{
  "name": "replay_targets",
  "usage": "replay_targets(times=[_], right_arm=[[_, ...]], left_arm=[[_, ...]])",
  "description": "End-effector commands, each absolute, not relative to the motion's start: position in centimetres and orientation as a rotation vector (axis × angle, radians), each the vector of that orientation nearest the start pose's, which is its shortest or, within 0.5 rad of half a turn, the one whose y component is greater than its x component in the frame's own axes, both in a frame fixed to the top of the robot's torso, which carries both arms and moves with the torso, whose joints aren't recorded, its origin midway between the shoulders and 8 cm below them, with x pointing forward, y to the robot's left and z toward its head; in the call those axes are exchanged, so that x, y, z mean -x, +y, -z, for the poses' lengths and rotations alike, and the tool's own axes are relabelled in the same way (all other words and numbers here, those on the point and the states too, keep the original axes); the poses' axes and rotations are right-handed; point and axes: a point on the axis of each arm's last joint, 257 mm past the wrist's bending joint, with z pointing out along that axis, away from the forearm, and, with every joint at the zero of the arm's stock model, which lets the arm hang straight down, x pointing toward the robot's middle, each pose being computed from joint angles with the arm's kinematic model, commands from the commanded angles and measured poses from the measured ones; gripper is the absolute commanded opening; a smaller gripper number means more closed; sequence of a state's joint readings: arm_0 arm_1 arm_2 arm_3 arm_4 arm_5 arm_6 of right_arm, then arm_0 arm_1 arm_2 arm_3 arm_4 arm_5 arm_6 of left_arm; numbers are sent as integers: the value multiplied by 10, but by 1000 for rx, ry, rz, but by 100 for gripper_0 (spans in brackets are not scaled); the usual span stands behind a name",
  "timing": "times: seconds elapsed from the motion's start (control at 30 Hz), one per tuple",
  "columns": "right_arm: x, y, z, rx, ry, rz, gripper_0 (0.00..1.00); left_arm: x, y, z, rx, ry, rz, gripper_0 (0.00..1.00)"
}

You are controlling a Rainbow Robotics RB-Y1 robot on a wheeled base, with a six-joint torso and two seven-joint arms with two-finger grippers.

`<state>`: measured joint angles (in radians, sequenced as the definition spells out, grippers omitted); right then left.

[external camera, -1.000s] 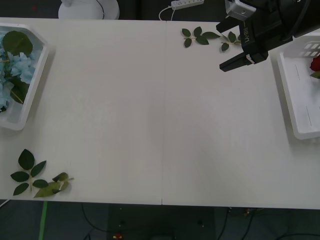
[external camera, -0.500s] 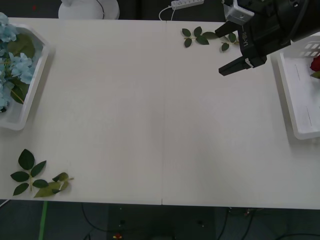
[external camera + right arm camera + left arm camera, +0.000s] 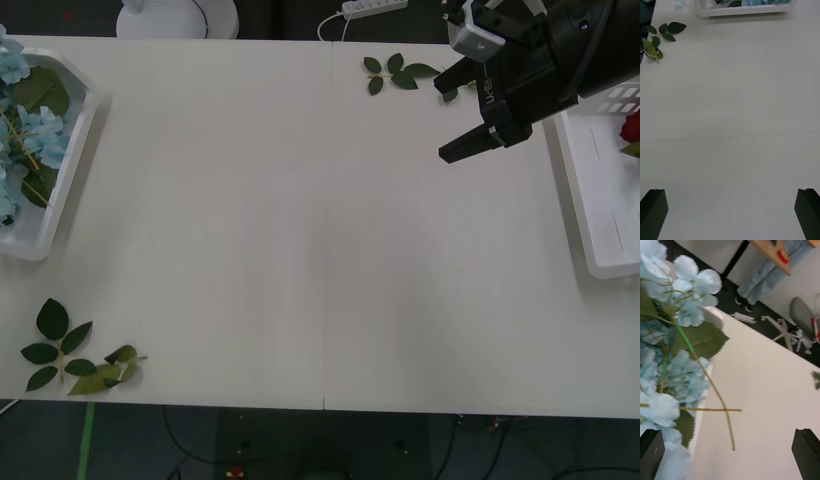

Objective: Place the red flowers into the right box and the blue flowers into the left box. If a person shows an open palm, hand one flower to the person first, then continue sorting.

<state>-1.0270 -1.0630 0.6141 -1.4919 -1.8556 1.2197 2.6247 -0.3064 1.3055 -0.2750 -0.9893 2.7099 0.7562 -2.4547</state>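
Here, in the front view, a white table runs the full width of the scene. The right gripper hangs above the table's far right area, its two black fingers spread apart and holding nothing. Just to its right sits the right box, a shallow white tray at the table's right edge, with part of the red flowers showing at its far side. At the table's left edge is the left box, another white tray, holding the blue flowers with their pale heads and dark leaves. A loose green leaf sprig lies near the far edge, just left of the right gripper. A second leaf sprig lies at the near left corner.

In the right wrist view, the right gripper's black fingers sit wide apart at the two corners, with bare table between them. Farther off is the left box with blue blooms inside, and the near-corner sprig beside it.

In the left wrist view, the left gripper shows its black fingers spread wide, empty. The blue flowers loom close, thin stems reaching out over the table.
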Motion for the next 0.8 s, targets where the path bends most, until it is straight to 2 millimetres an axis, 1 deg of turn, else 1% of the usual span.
replay_targets(times=[0.03,0.1,0.13,0.2,0.23,0.3,0.33,0.37,0.4,0.47,0.5,0.57,0.6,0.63,0.73,0.77,0.8], right_arm=[[-494,-136,49,1676,1662,-378,100],[-494,-135,49,1677,1661,-376,100],[-494,-135,49,1677,1661,-376,100],[-494,-135,49,1677,1661,-376,100],[-494,-135,49,1677,1661,-376,100],[-494,-135,49,1677,1661,-376,100],[-494,-135,49,1677,1661,-376,100],[-494,-135,49,1677,1661,-376,100],[-494,-135,49,1677,1661,-376,100],[-494,-135,49,1677,1661,-376,100],[-494,-135,49,1677,1661,-376,100],[-494,-135,49,1677,1661,-376,100],[-494,-135,49,1677,1661,-376,100],[-494,-135,49,1677,1661,-376,100],[-494,-135,49,1677,1661,-376,100],[-494,-135,49,1677,1661,-376,100],[-494,-135,49,1677,1661,-376,100]], left_arm=[[-487,500,44,119,1823,725,100],[-469,470,47,77,1820,754,100],[-466,460,48,69,1817,763,100],[-458,425,55,30,1811,751,100],[-457,415,58,20,1809,745,100],[-455,385,63,-20,1793,726,100],[-455,379,67,-29,1793,723,100],[-455,359,72,-77,1787,730,100],[-456,353,74,-94,1785,734,100],[-458,321,75,-162,1766,767,100],[-459,313,74,-173,1758,779,100],[-461,281,65,-220,1720,835,100],[-461,270,61,-237,1705,857,100],[-461,262,59,-249,1699,871,100],[-457,218,45,-324,1662,951,100],[-455,212,43,-335,1658,963,100],[-451,202,38,-360,1647,979,100]])
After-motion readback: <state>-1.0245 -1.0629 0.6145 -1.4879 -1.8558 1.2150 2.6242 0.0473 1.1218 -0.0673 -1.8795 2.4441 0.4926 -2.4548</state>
